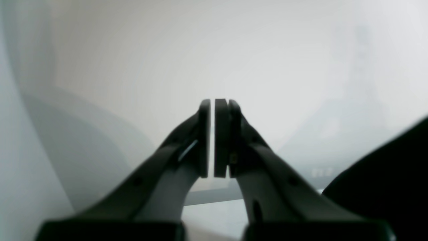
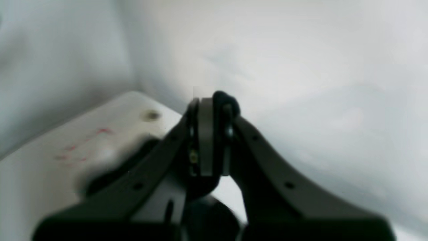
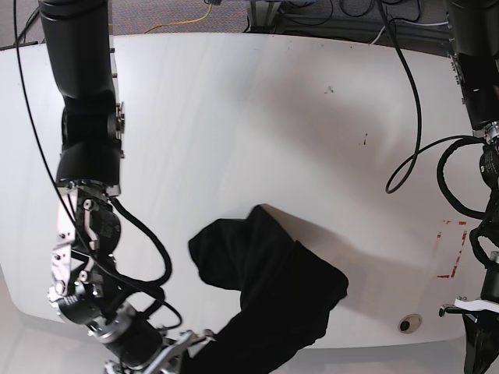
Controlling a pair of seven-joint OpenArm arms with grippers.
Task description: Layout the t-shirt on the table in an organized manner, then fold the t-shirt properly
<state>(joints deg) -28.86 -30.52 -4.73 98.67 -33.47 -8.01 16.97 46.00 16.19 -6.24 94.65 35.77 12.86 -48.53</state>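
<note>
The black t-shirt (image 3: pixel 269 292) lies bunched near the front edge of the white table (image 3: pixel 234 117), one end held up in the air by my right gripper. My right gripper (image 3: pixel 185 343) is at that raised end. In the right wrist view my right gripper (image 2: pixel 214 100) is shut, with a small fold of the t-shirt (image 2: pixel 226 99) pinched at its tips. My left gripper (image 1: pixel 213 100) is shut with only a hairline gap and nothing between its pads, hanging over blurred white surface. In the base view both arms show, the left at the right edge and the right on the left side.
A red tape outline (image 3: pixel 452 249) and a round grommet hole (image 3: pixel 408 322) sit at the table's front right; both also show blurred in the right wrist view, tape (image 2: pixel 83 147) and hole (image 2: pixel 152 115). Cables (image 3: pixel 405 117) hang over the back right. A dark blurred shape (image 1: pixel 384 180) fills the left wrist view's lower right.
</note>
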